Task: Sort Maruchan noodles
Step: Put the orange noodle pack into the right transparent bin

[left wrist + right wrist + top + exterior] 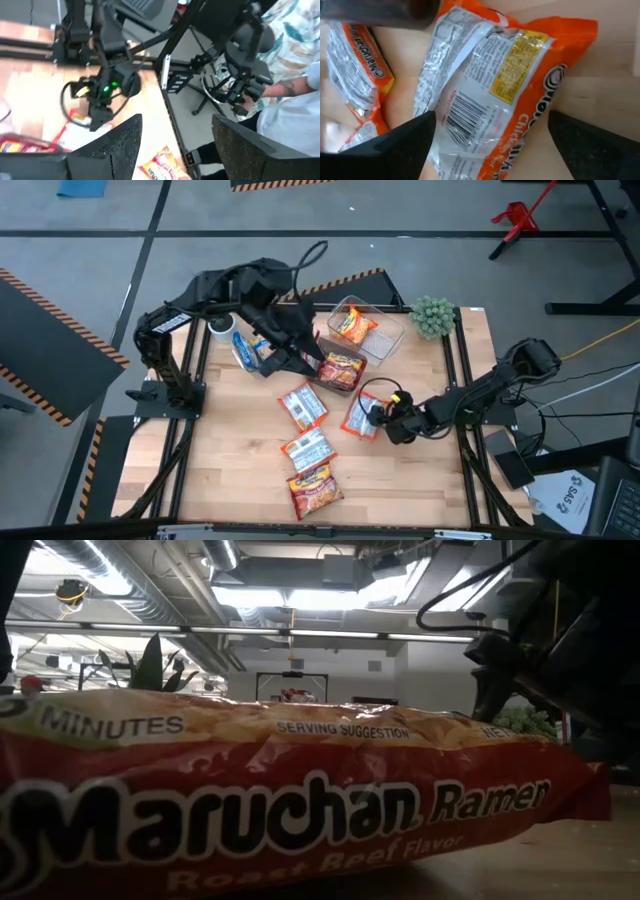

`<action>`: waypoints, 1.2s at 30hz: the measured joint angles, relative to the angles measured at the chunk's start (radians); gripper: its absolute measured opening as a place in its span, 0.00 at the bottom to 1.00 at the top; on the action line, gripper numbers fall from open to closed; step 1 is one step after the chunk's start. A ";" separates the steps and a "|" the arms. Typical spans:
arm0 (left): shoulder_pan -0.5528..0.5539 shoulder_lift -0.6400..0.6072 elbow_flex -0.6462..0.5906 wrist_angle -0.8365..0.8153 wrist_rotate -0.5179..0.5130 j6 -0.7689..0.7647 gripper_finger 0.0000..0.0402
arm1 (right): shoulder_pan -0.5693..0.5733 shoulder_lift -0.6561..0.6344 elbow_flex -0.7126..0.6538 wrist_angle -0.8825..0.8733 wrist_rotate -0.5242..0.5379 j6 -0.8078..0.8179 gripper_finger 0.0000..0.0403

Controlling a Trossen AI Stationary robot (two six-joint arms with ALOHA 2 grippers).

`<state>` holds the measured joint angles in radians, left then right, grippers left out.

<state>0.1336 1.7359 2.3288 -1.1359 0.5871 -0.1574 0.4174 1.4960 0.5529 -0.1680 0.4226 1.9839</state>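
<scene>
The orange chicken-flavour packet (495, 85) is lying back side up on the wooden table (420, 470), right of the middle, its barcode and nutrition panel facing the right wrist camera. In that view its long axis is running slantwise between the two dark fingers (405, 145), which are standing wide apart on either side of it with nothing between them but the wrapper below. From above, the same packet (358, 418) is sitting directly under and just in front of the right gripper (382, 416), which is reaching in from the right edge of the table. The jaws are spread and not gripping; whether they are touching the wrapper cannot be told.

The left gripper (175, 145) is hovering farther back near the clear bin (385, 340), its fingers parted and holding nothing, so the right arm is plainly the nearer one to this packet. Other packets are lying just beside it: a second orange one (357, 75) close by, and a row of silver-backed and red ones (305, 448) toward the table's front. The likely next move is a straight descent, jaws closing across the packet's short side.
</scene>
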 joint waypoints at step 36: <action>0.000 0.005 -0.019 0.021 0.000 0.058 0.58 | 0.046 -0.024 -0.005 0.094 0.082 0.070 0.85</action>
<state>0.1341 1.7409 2.3100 -1.1148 0.5873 -0.0992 0.4632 1.4716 0.5476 -0.0738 0.5047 2.0544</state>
